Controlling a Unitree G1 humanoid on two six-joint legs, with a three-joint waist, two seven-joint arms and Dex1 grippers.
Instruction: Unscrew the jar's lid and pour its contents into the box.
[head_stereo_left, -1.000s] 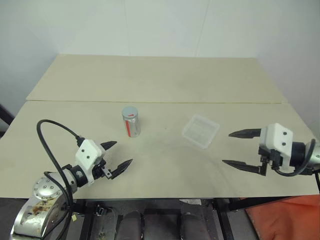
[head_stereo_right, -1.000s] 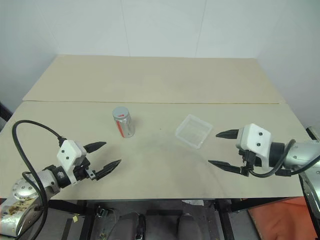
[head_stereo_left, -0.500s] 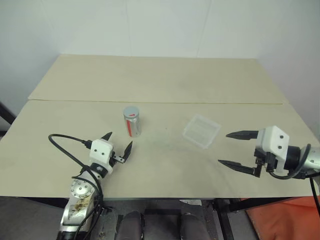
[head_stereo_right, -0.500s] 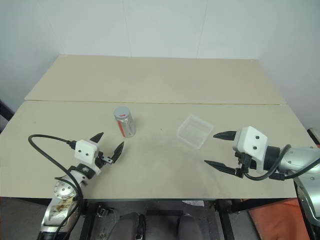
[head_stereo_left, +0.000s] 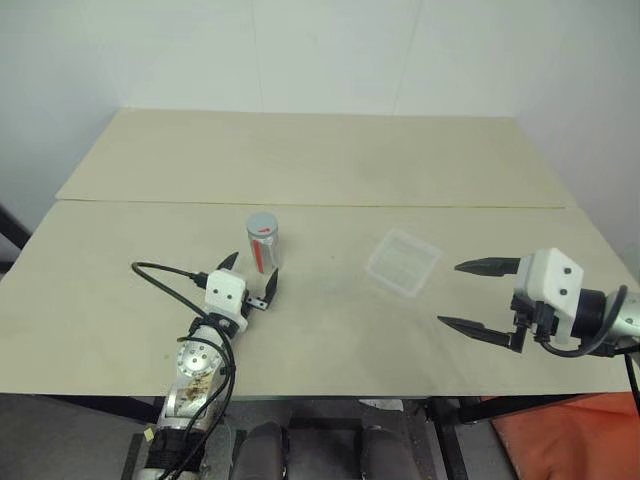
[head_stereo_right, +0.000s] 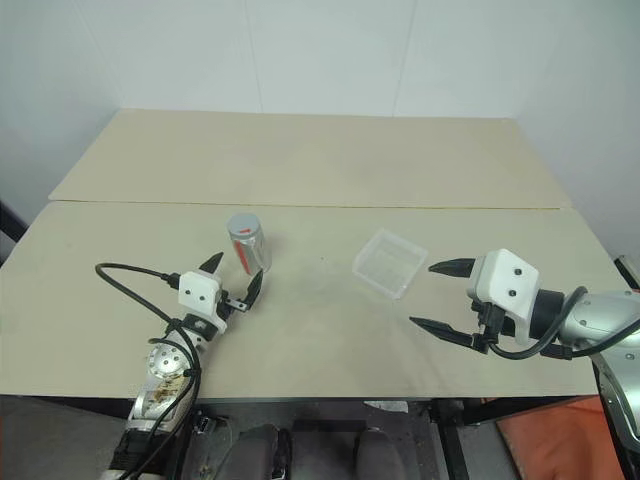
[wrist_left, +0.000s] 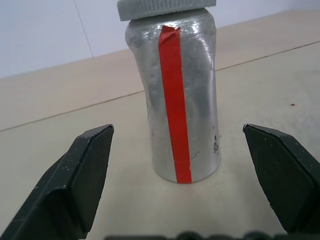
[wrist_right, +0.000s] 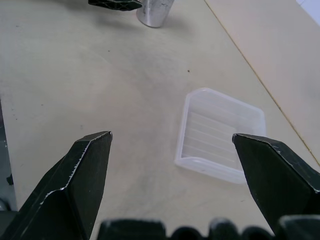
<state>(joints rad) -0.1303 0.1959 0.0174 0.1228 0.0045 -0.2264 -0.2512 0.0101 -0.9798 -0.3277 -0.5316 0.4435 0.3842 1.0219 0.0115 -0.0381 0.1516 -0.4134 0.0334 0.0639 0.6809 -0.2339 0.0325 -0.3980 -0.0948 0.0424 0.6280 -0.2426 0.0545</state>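
Beige table (head_stereo_left: 320, 160), two boards butted together. Right gripper (head_stereo_left: 479, 297) hovers near the right edge, fingers spread wide, nothing held. Clear box (head_stereo_left: 402, 262) lies flat just left of it. Left gripper (head_stereo_left: 250, 279) spread wide, empty, just short of the jar (head_stereo_left: 262, 243), not touching. Jar upright at table centre-left, lid (wrist_left: 165, 7) on.

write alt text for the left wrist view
A silvery jar with a red strip and a grey lid screwed on stands upright on a beige table, centred ahead of the open left hand, whose two black fingers flank it without touching.
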